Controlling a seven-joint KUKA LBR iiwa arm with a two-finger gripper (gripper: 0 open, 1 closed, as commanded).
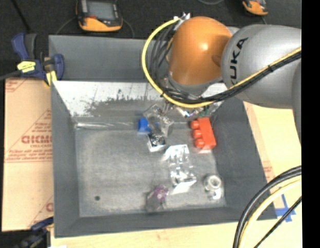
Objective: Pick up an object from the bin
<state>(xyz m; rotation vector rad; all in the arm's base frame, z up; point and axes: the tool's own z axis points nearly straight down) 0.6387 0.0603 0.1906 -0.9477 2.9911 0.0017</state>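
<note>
Currently the hand [160,122] is hanging near the bin's [67,154] far wall, just beside a small blue piece [143,125], with a red block [202,133] lying close by; whether it is spread cannot be told.

The bin [64,154] is matt grey metal (upper wall scuffed). The red block [202,134] looks like smooth, glossy plastic.
</note>
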